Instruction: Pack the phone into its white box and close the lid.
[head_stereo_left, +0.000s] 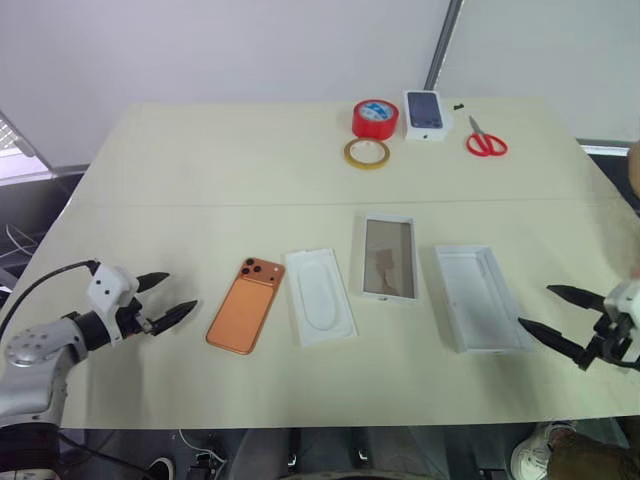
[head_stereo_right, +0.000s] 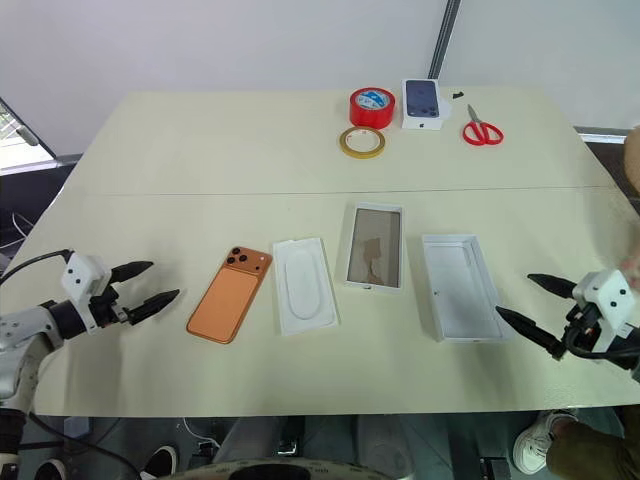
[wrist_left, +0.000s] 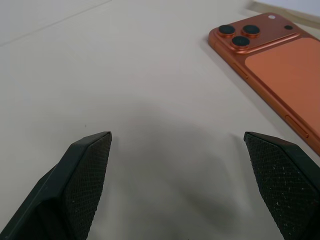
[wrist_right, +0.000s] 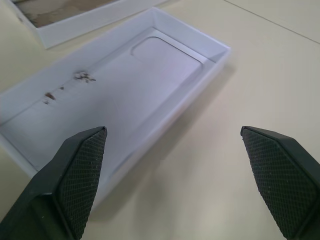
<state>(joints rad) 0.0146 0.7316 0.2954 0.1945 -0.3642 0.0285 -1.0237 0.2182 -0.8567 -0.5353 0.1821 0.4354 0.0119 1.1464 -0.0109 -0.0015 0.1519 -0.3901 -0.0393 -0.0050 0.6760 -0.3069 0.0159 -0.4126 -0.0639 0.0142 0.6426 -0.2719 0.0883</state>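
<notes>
Your counter (head_stereo_left: 200, 160) shows nothing packed yet. The lid (head_stereo_left: 481, 297) lies open-side up at right, the white box (head_stereo_left: 389, 257) empty beside it, the phone (head_stereo_left: 247, 304) face-down at left. Left tool (head_stereo_left: 165, 299) and right tool (head_stereo_left: 556, 314) both stand apart, empty.

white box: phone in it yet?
No. The white box is empty, glossy floor showing; the phone lies camera-side up on the table.

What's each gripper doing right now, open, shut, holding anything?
Left gripper: open, empty, beside the phone.
Right gripper: open, empty, next to the lid.
</notes>
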